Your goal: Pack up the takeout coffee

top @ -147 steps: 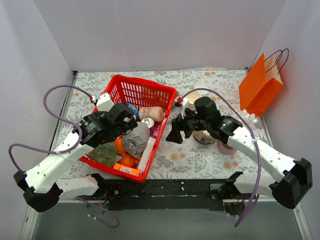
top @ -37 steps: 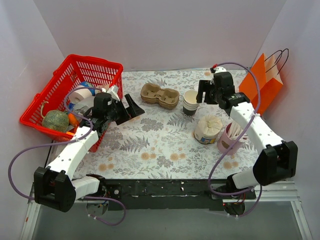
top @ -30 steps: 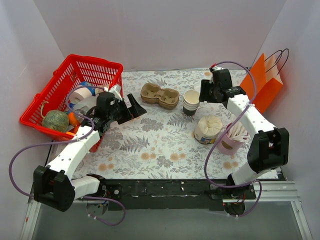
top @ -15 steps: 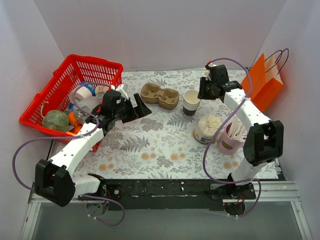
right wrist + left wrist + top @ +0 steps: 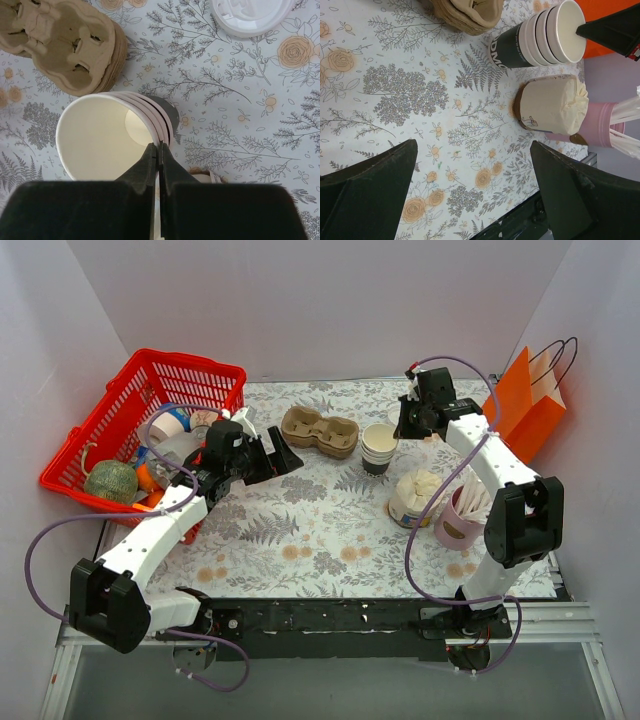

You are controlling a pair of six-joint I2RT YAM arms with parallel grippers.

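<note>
No lidded takeout coffee is in view. A stack of lidless paper cups [image 5: 378, 448], cream above a dark base, stands mid-table; it also shows in the left wrist view [image 5: 540, 37]. My right gripper [image 5: 158, 147] is shut on the near rim of the cup stack [image 5: 115, 135], one finger inside and one outside. From above, the right gripper [image 5: 399, 431] meets the stack's right side. A loose flat white lid [image 5: 252, 15] lies on the cloth beyond it. Left of the stack, my left gripper [image 5: 285, 462] hovers wide open with only tablecloth between its fingers [image 5: 380, 185].
A brown pulp cup carrier [image 5: 320, 430] lies left of the stack. A beige wrapped tub [image 5: 415, 498] and a pink cup of white sticks [image 5: 458, 520] stand in front. A red basket [image 5: 205, 375] of groceries sits at the left. An orange paper bag [image 5: 525, 405] stands far right.
My right gripper has closed from open onto the cup stack's rim over the last second. The left gripper has edged slightly right toward the carrier, staying open.
</note>
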